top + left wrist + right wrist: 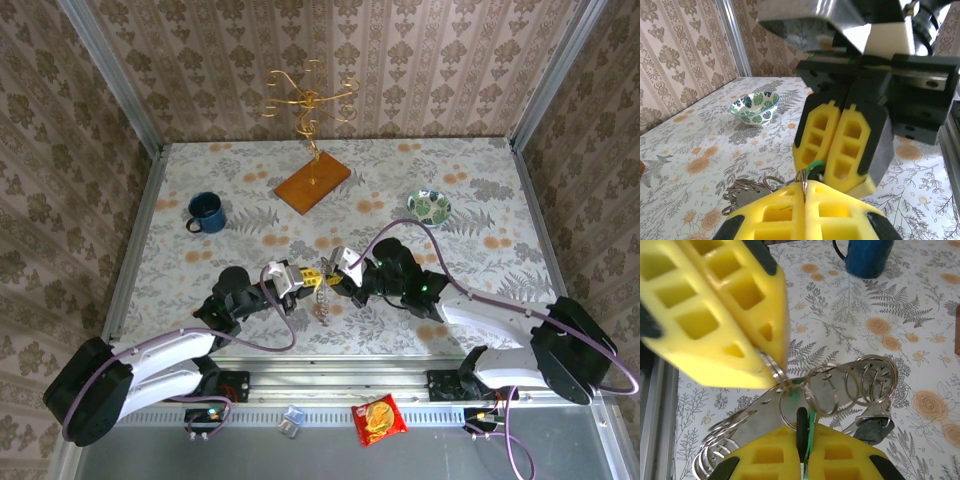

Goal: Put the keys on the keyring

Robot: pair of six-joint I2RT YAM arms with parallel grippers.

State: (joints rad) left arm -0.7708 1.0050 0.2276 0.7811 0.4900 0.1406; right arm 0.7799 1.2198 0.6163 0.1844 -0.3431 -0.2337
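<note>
Pinching keyring: left jaws | right jaws pressed on green-headed key | tips nearly touching

The table has a floral-print surface. Resting on it: a blue mug left, a wooden-based gold wire stand centre-rear, a green-patterned bowl right.

Lab test booth is posing as a home: damask wallpaper panels are hanging between aluminium posts, a floral tablecloth is ending at a slotted metal rail on the near edge.
</note>
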